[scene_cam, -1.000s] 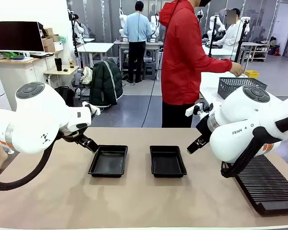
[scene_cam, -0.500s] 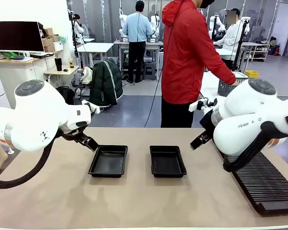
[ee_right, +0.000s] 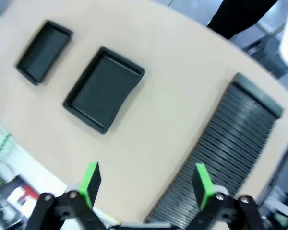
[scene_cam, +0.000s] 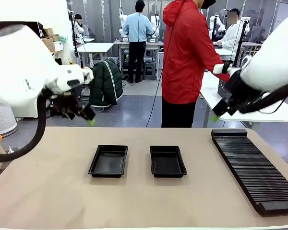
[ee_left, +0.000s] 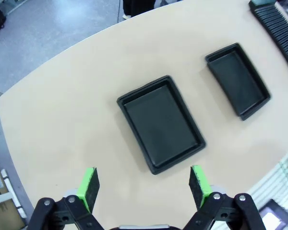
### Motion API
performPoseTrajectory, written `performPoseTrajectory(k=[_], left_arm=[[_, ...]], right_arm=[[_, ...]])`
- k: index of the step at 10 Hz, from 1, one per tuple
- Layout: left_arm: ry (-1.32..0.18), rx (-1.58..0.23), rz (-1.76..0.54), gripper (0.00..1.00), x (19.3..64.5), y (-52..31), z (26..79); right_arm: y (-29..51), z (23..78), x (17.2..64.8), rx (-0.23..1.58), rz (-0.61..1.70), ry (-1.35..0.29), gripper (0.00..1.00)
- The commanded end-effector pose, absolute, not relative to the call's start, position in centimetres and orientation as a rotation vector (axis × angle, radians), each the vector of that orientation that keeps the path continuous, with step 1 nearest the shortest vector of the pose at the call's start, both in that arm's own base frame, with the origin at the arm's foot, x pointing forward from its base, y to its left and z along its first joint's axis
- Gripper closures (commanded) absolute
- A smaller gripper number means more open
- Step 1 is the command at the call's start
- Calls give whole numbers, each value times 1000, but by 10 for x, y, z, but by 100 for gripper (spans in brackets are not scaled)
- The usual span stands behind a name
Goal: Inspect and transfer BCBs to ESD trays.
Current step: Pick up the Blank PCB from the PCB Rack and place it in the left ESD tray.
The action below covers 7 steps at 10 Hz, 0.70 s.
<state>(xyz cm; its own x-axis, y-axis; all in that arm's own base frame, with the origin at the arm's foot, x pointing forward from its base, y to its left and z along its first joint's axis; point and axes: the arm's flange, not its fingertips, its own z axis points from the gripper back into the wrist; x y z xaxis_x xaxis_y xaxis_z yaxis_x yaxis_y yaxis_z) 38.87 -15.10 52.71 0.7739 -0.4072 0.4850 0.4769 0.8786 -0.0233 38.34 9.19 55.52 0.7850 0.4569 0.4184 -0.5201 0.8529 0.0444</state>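
Note:
Two empty black ESD trays lie side by side at mid-table, the left tray (scene_cam: 108, 161) and the right tray (scene_cam: 167, 161). My left gripper (scene_cam: 89, 117) hangs high over the table's far left, open, with nothing between its green pads. In its wrist view (ee_left: 144, 184) the left tray (ee_left: 161, 124) lies below and the right tray (ee_left: 237, 81) farther off. My right gripper (scene_cam: 216, 115) is raised at the far right, open and empty. Its wrist view (ee_right: 146, 184) looks down on the right tray (ee_right: 104, 89) and the left tray (ee_right: 44, 45). The BCBs are out of view.
A long ribbed black rack (scene_cam: 254, 167) runs along the table's right side, and it shows under my right gripper (ee_right: 225, 153). A person in a red hoodie (scene_cam: 187, 62) stands at the far edge, reaching toward a white side table (scene_cam: 207, 93).
Both arms have lifted up and away from the trays, the left gripper going up and back, the right one up and to the right. The person stays turned to the side table.

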Motion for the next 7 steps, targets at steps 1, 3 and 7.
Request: performPoseTrajectory(k=[1, 3, 7], left_arm=[[-474, -237, -393, 0, 390, -144, 571], [-458, -284, -306, 0, 388, -132, 614], [-417, -320, -164, 0, 374, -110, 678]], right_arm=[[64, 596, 399, 245, 487, -310, 0], [29, 636, 404, 339, 430, -223, 0], [-22, 691, 416, 534, 256, -28, 0]])
